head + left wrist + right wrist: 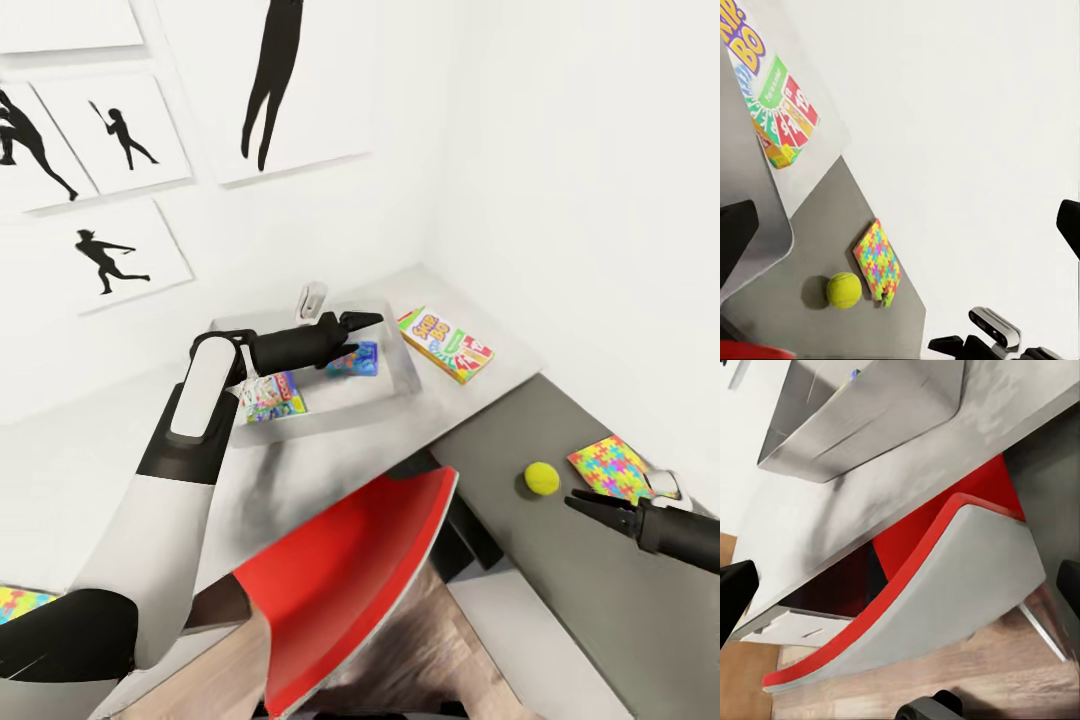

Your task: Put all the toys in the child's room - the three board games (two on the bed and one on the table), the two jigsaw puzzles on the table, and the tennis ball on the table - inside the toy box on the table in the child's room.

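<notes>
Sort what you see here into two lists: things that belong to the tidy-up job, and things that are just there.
Belong to the job:
toy box
two board games in it
board game beside it
tennis ball
jigsaw puzzle
table

Just there:
red chair
silhouette pictures

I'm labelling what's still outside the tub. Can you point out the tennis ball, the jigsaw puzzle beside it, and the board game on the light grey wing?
tennis ball (542, 478): head view, its centre.
jigsaw puzzle (610, 467): head view, middle of its top face.
board game (446, 345): head view, middle of its lid.
</notes>
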### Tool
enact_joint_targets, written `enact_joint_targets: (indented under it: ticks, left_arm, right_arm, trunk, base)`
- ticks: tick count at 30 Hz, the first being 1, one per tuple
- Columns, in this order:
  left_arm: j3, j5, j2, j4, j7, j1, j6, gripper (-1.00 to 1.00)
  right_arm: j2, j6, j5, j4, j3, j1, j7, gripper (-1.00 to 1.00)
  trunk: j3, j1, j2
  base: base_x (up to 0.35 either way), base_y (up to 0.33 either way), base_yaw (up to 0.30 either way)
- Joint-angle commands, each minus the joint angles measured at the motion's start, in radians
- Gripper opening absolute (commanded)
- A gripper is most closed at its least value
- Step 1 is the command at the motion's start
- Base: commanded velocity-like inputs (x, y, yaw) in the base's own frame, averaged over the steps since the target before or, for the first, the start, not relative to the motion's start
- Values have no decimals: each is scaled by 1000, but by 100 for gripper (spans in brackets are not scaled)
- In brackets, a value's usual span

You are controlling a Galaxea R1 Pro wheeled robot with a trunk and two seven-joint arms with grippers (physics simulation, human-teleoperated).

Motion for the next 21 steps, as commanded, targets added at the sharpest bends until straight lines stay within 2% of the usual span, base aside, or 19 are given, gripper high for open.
enact_joint_targets:
  ticks: [1, 9, 21]
  left_arm:
    - [0, 7, 0, -1, 7, -1, 3, 100]
    - [0, 7, -1, -6, 6, -1, 3, 100]
    - [0, 7, 4, -70, 11, -3, 3, 100]
  right_arm:
    - [0, 4, 0, 0, 0, -1, 2, 100]
    - [0, 4, 0, -1, 0, -1, 2, 100]
    - [0, 4, 0, -1, 0, -1, 2, 100]
  trunk:
    - [0, 0, -2]
    - [13, 0, -2]
    - [33, 0, -2]
  base:
    - [-325, 0, 0]
    - [-190, 0, 0]
    - [-39, 0, 0]
